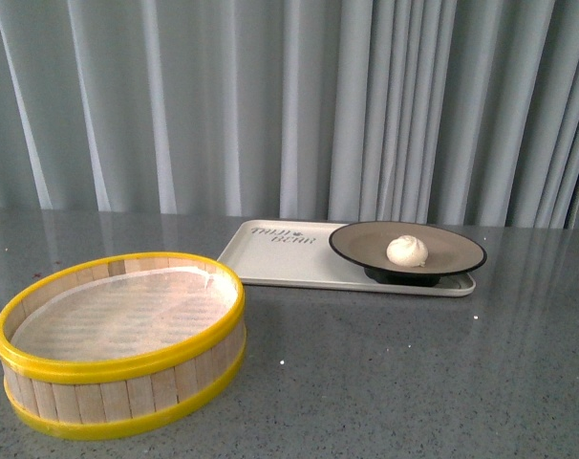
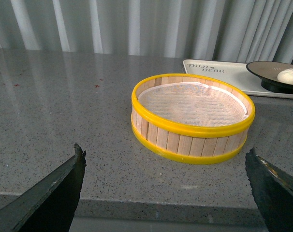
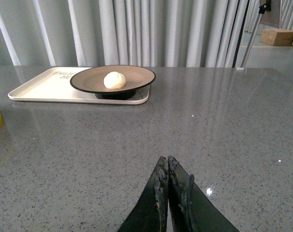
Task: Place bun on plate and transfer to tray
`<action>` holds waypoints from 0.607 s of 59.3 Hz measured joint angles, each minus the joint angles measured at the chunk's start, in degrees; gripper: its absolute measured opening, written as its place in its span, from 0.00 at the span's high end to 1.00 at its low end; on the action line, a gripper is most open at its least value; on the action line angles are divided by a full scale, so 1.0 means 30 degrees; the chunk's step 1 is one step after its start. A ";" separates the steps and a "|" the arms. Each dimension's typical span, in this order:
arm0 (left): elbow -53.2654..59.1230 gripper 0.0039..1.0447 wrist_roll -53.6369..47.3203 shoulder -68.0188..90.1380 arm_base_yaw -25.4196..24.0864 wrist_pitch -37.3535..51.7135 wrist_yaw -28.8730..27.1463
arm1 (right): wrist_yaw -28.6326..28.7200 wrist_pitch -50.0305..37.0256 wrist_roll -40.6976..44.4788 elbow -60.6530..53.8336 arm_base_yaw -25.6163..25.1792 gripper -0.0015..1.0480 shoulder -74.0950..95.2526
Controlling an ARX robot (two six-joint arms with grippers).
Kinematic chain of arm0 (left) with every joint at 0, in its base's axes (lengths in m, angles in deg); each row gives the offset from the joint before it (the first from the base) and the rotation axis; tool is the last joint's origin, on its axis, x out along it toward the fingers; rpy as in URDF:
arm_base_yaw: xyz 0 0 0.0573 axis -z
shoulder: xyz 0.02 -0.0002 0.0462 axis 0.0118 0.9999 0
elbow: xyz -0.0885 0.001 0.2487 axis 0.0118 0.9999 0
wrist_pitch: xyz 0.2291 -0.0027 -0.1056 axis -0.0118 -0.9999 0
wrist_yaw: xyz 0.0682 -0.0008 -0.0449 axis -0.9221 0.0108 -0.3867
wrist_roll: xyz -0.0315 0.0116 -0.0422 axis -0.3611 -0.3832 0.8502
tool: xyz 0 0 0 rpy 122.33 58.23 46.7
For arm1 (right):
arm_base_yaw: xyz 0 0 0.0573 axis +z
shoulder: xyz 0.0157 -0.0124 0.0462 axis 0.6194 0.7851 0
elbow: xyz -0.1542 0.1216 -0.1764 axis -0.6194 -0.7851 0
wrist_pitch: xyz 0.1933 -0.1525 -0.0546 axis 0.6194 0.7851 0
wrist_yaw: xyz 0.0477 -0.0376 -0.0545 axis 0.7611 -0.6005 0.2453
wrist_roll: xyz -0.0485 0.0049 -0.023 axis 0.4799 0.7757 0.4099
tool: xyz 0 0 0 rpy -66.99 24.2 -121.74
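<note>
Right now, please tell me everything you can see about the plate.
The plate is round, wide and shallow, matte taupe-brown inside with a thin glossy black rim and a dark foot underneath. It looks ceramic. It stands upright and level on the right end of the cream tray, its edge overhanging the tray rim slightly on the right side. One white bun sits on it, near the middle. Neither hand touches it; the right hand is shut and well away from it over the grey table.
</note>
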 joint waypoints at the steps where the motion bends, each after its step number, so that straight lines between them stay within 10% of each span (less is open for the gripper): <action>1: 0.0000 0.06 0.0000 0.0000 0.0000 0.0000 0.0000 | 0.0000 0.0124 0.0000 0.0000 0.0000 0.98 -0.0131; 36: 0.0000 0.06 0.0000 0.0000 0.0000 0.0000 -0.0007 | 0.0000 0.5792 0.0036 0.0015 0.0007 0.98 -0.5289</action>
